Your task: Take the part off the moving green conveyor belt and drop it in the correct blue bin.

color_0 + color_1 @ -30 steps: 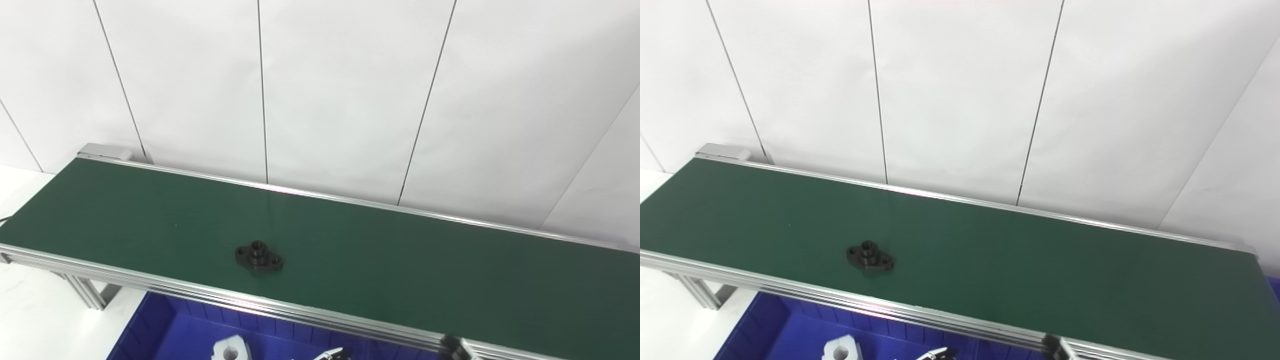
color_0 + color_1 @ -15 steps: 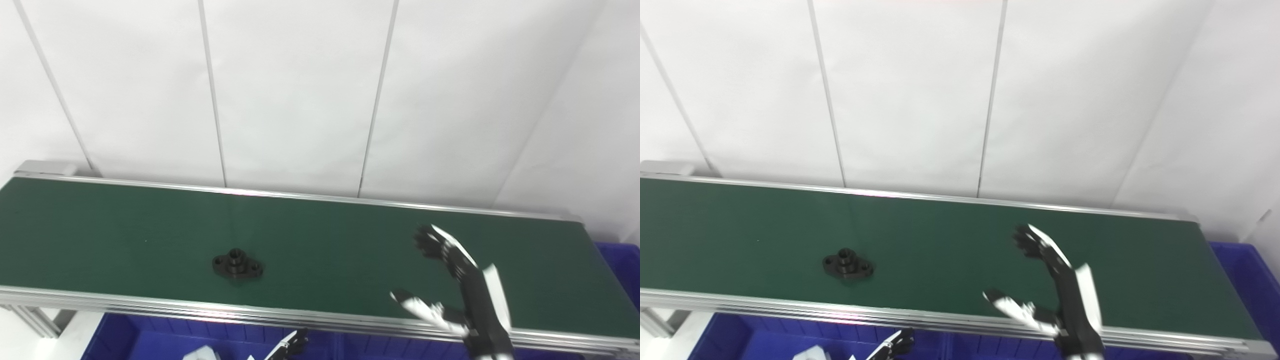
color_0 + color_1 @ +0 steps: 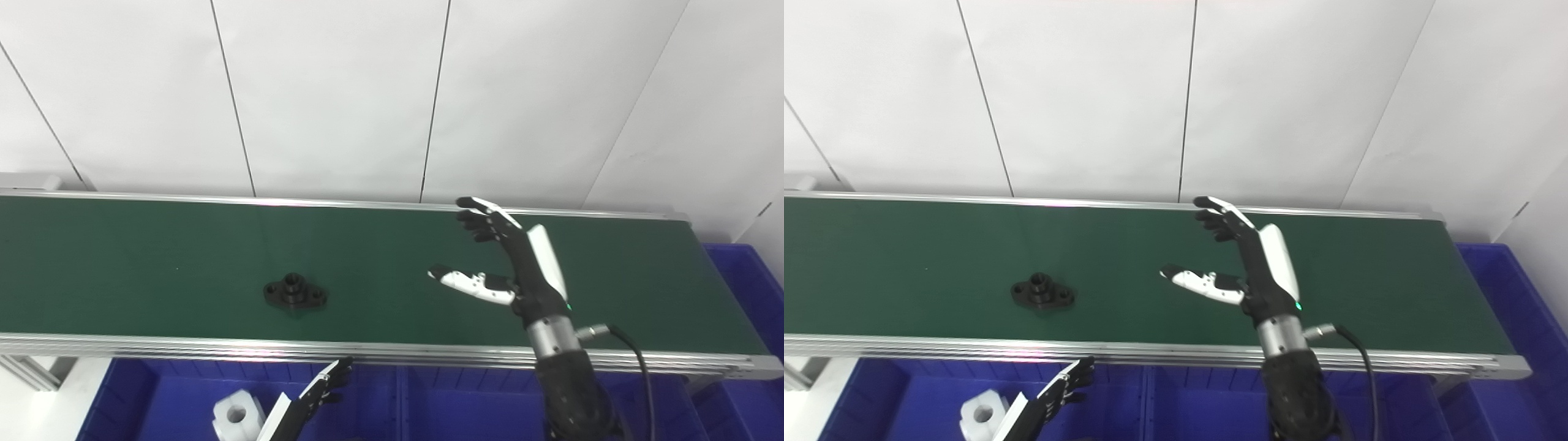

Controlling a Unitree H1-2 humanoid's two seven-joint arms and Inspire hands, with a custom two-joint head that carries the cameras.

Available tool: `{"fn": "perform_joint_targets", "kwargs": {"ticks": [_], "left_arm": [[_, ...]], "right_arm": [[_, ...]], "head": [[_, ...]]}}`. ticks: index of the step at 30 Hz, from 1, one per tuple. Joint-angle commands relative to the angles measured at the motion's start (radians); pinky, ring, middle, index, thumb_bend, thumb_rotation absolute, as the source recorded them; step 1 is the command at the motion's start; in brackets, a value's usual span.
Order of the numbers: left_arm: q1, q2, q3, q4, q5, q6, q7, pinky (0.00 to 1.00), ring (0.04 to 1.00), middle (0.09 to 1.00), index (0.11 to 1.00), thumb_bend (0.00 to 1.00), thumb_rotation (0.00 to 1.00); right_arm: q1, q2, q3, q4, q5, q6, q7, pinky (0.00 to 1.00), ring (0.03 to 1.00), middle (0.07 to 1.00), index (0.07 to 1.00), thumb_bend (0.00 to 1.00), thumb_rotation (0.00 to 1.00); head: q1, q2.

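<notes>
- Your part (image 3: 294,293): black, flat two-eared flange with a raised bored hub, lying on the belt (image 3: 153,257) near its front rail.
- Right hand (image 3: 511,263): fingers spread, empty, above the belt, well right of the part.
- Left hand (image 3: 321,389): fingers straight, empty, over a bin (image 3: 380,416).

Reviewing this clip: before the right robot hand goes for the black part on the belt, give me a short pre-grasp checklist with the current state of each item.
1. Black flanged part lies flat on the green belt, unobstructed: ok.
2. Right robot hand open, fingers and thumb apart, holding nothing: ok.
3. Right robot hand at the part: not ok; it hovers over the belt well to the part's right, a clear gap between them.
4. Left robot hand clear of the belt: ok; it sits below the near rail, over the blue bin.
5. Blue bin open to receive: ok; a white block already lies inside.
6. Which bin is correct for this part: cannot tell.
</notes>
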State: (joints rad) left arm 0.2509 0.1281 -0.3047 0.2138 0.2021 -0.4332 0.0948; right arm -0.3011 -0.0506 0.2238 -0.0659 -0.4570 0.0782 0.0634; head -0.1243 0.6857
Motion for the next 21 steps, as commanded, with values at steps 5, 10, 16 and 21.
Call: {"fn": "perform_joint_targets", "kwargs": {"ticks": [5, 10, 16, 21], "left_arm": [[-0.001, -0.011, 0.029, -0.046, -0.001, -0.014, -0.040, 0.78, 0.858, 0.895, 0.896, 0.76, 0.64], [-0.002, -0.014, 0.040, -0.044, -0.001, -0.026, -0.061, 0.78, 0.857, 0.890, 0.897, 0.76, 0.64], [-0.002, -0.009, 0.045, -0.048, 0.029, -0.020, -0.074, 0.78, 0.849, 0.876, 0.894, 0.78, 0.67], [-0.007, -0.003, 0.039, -0.042, 0.011, -0.033, -0.095, 0.78, 0.844, 0.870, 0.886, 0.79, 0.67]], "right_arm": [[-0.129, -0.008, 0.039, 0.084, -0.047, 0.024, 0.033, 0.69, 0.752, 0.768, 0.799, 0.82, 0.34], [-0.204, -0.007, 0.083, 0.185, -0.085, 0.036, 0.061, 0.68, 0.752, 0.773, 0.795, 0.84, 0.35], [-0.291, 0.006, 0.135, 0.298, -0.127, 0.040, 0.075, 0.64, 0.726, 0.769, 0.787, 0.85, 0.36], [-0.337, 0.029, 0.163, 0.363, -0.131, 0.050, 0.087, 0.68, 0.756, 0.794, 0.797, 0.85, 0.35]], "head": [[0.003, 0.008], [0.003, 0.007], [0.010, 0.009], [0.017, 0.010]]}}
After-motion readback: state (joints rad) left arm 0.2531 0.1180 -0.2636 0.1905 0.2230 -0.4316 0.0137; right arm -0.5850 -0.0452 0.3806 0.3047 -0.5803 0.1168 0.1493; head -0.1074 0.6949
